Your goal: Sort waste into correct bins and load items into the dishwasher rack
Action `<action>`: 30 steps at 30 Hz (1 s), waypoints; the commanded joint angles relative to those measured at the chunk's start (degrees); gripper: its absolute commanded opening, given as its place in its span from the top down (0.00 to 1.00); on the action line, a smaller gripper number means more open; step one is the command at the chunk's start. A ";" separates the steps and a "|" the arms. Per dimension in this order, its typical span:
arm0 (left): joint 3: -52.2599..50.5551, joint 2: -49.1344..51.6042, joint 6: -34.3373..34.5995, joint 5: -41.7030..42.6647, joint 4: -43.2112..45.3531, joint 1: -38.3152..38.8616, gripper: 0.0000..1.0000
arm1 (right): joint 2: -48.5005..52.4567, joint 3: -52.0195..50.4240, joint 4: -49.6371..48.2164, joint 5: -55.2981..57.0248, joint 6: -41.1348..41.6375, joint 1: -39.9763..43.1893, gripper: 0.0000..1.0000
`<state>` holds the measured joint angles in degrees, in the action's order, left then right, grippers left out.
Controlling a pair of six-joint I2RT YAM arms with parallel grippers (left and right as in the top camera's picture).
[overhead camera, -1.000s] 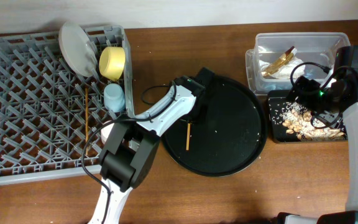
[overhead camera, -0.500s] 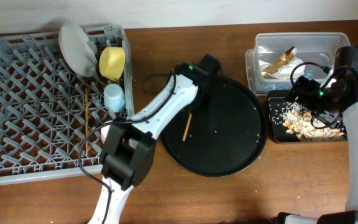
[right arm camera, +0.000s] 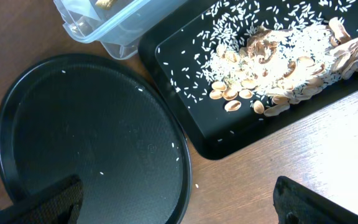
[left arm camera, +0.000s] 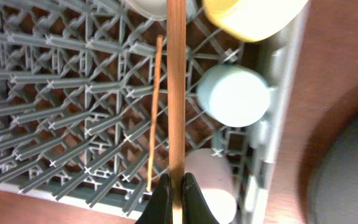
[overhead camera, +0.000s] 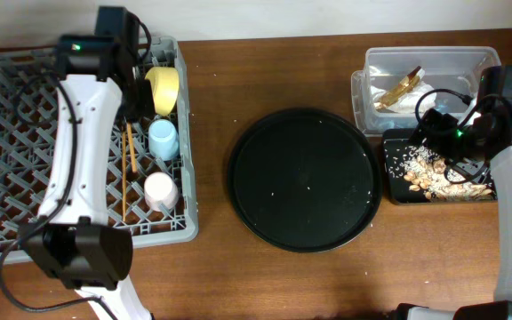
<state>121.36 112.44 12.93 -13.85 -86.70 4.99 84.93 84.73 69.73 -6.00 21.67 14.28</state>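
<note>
My left gripper (overhead camera: 132,116) (left arm camera: 174,193) is shut on one wooden chopstick (overhead camera: 132,149) (left arm camera: 176,93) and holds it above the right side of the grey dishwasher rack (overhead camera: 25,133) (left arm camera: 48,74). The other chopstick (overhead camera: 123,188) (left arm camera: 154,112) lies in the rack. The yellow bowl (overhead camera: 163,89), blue cup (overhead camera: 163,140) and pink cup (overhead camera: 160,189) stand along the rack's right wall. My arm hides the plate in the overhead view. My right gripper (overhead camera: 456,147) (right arm camera: 179,214) is open and empty by the black rectangular tray (overhead camera: 396,191) (right arm camera: 185,118) of food scraps (overhead camera: 443,178).
The clear tub (overhead camera: 469,60) at the back right holds the snack wrapper (overhead camera: 398,86) and white tissue (overhead camera: 407,100). The large round black tray (overhead camera: 305,178) (right arm camera: 92,137) sits mid-table with a few pale crumbs on it.
My left arm has lifted the chopstick off the round tray and swung left, over the rack. The pink cup shows now. The right arm has not moved.
</note>
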 commanded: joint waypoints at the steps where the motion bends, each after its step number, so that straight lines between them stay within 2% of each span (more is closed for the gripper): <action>1: -8.94 0.09 -1.07 -4.24 4.74 0.04 0.99 | 0.09 -0.09 -0.11 0.68 0.02 0.37 0.01; 5: -18.62 0.09 -1.05 -4.48 14.03 -2.89 1.00 | 0.09 -0.09 -0.11 0.68 0.02 0.37 0.02; 9: -19.87 0.09 -1.99 -3.32 14.69 -6.38 1.00 | 0.09 -0.09 -0.11 0.68 0.02 0.37 0.02; 10: -19.93 0.09 -6.10 -0.61 14.73 -6.95 1.00 | 0.11 -0.09 -0.11 0.68 0.02 0.37 0.02; 12: -20.15 0.11 -10.12 1.88 15.15 -6.84 1.00 | 0.11 -0.09 -0.11 0.68 0.02 0.37 0.02; 16: -20.24 0.15 -10.86 2.45 15.26 -6.40 0.99 | 0.09 -0.09 -0.11 0.68 0.02 0.37 0.02; 20: -20.24 0.15 -10.84 2.47 15.08 -6.40 0.88 | 0.09 -0.09 -0.11 0.68 0.00 0.37 0.02; 25: -20.24 0.15 -10.84 2.49 15.54 -6.40 0.57 | 0.11 -0.09 -0.11 0.68 0.02 0.37 0.02; 27: -20.02 0.13 -10.84 3.65 15.54 -6.38 0.57 | 0.09 -0.09 -0.11 0.68 0.02 0.37 0.01; 30: -14.82 -1.11 -10.86 13.44 13.42 -6.21 0.57 | 0.11 -0.09 -0.11 0.68 0.02 0.37 0.02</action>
<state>102.02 112.84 2.55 -8.36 -72.03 -1.41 84.93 84.73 69.76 -6.00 21.67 14.28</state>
